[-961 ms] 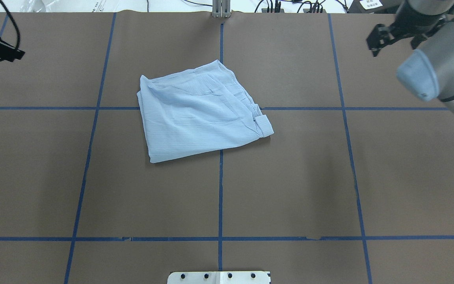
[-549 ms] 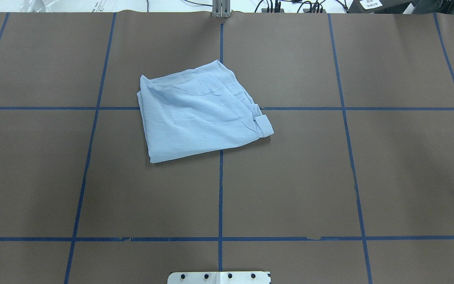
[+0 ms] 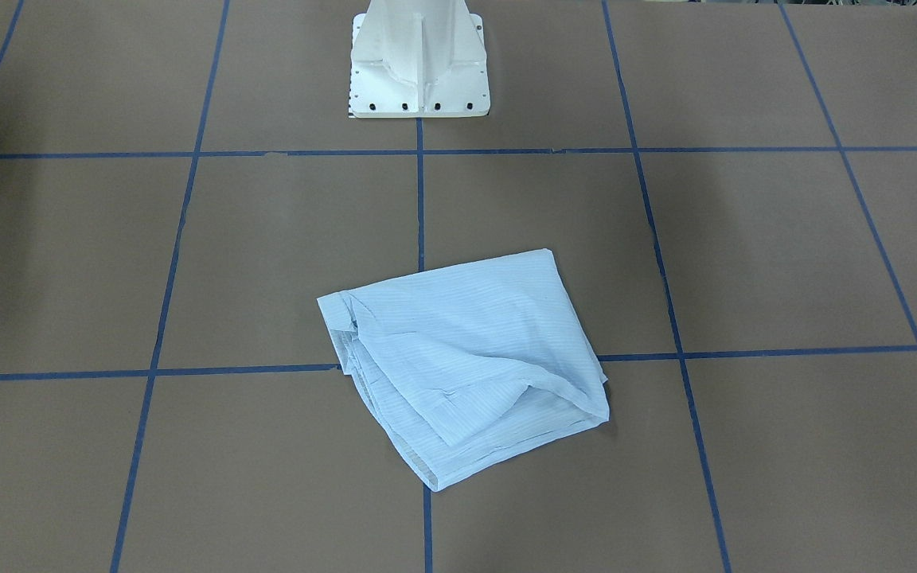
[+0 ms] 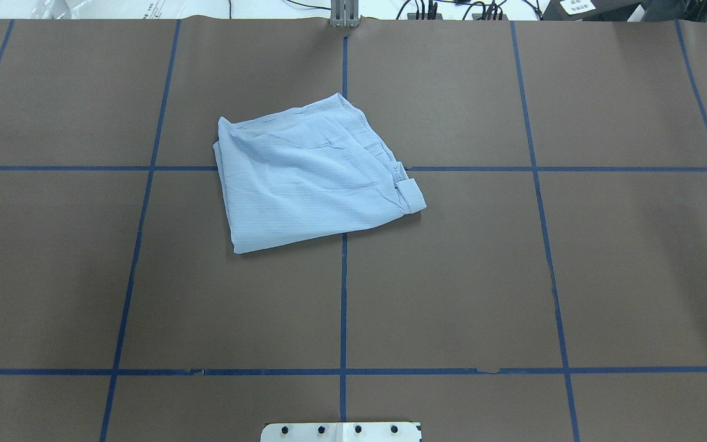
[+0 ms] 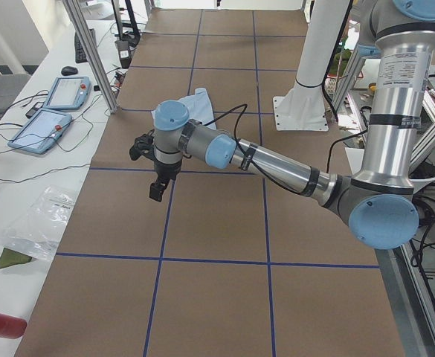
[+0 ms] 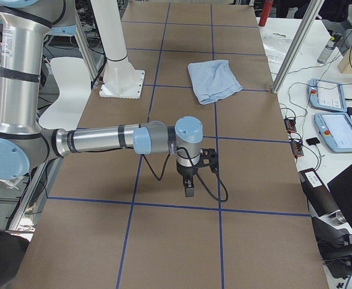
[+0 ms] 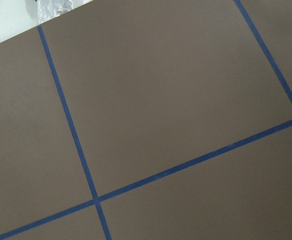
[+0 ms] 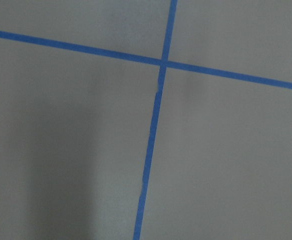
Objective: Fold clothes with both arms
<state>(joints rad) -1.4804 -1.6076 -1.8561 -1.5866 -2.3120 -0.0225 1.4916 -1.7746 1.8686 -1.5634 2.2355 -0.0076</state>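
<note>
- A light-blue shirt [image 4: 313,175], folded into a rough, rumpled square, lies flat near the middle of the brown counter [image 4: 452,276].
- It covers a crossing of the blue tape lines [image 4: 550,245] and nothing touches it.
- The left arm [image 5: 269,163] hangs over bare counter, well apart from the shirt, with its jaws pointing down.
- The right arm [image 6: 97,141] does likewise at the other end.
- Both pairs of jaws are wide open.
</note>
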